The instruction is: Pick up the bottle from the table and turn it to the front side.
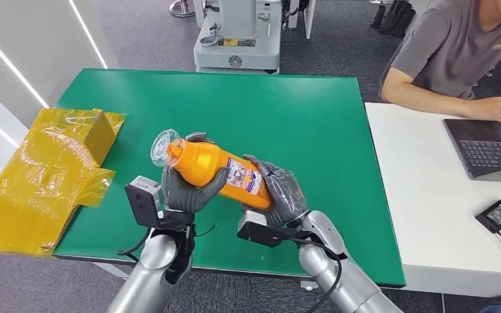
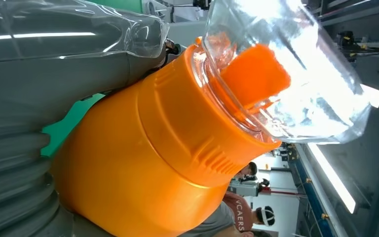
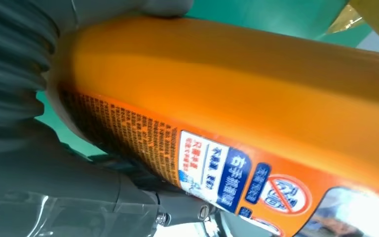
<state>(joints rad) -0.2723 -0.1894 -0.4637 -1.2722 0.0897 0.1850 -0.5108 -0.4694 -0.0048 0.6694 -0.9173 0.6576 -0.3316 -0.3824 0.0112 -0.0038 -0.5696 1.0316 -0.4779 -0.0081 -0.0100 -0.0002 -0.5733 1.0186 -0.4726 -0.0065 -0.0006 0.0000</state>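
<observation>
You are looking down at a green rectangular table [image 1: 313, 117] from the robot's head. The left robot hand alone holds one orange plastic bottle [image 1: 215, 166] in the air, just above the near part of the table. The bottle lies tilted on its side, with its clear plastic cap [image 1: 163, 145] pointing to the left and slightly up. Through the clear cap [image 2: 296, 69] in the left wrist view you can see an orange spout [image 2: 256, 74] inside. What the bottle itself contains cannot be told.

The left hand [image 1: 186, 189] wraps around the bottle's upper body, near the neck. The right hand [image 1: 284, 192] is open at its base end. A printed label [image 1: 244, 176] with blue and white panels faces up and towards the robot; the right wrist view shows it [image 3: 237, 173] close up.

At the table's left edge sits a yellow cardboard box wrapped in clear film [image 1: 45, 173]. To the right, a person in a grey shirt [image 1: 456, 45] sits at a white table [image 1: 417, 208], hand at a laptop [image 1: 489, 147].
</observation>
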